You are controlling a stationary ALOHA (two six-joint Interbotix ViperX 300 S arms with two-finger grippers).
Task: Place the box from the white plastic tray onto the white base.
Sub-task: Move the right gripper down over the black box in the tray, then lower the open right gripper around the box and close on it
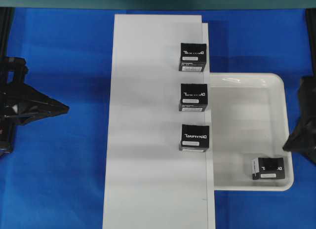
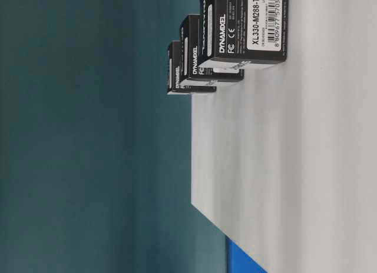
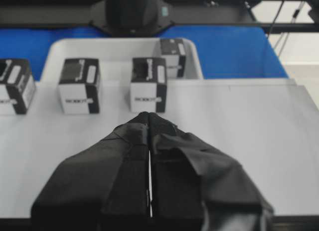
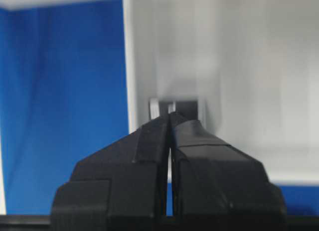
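Overhead, the box (image 1: 268,168) sits untouched in the near right corner of the white plastic tray (image 1: 280,124), with the right gripper (image 1: 287,145) just beside that rim and the left gripper (image 1: 63,108) well off the white base (image 1: 148,140). From the wrist views both sets of jaws are pressed shut on nothing, so a descent on the box without first opening would likely shove or tip it against the rim rather than grasp it.

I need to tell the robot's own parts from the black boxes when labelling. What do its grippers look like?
Both are matte black. The left gripper has two broad, faceted fingers tapering to a blunt wedge tip, seemingly wrapped in black tape. The right gripper has the same black wedge shape. No markings or cables show on either.
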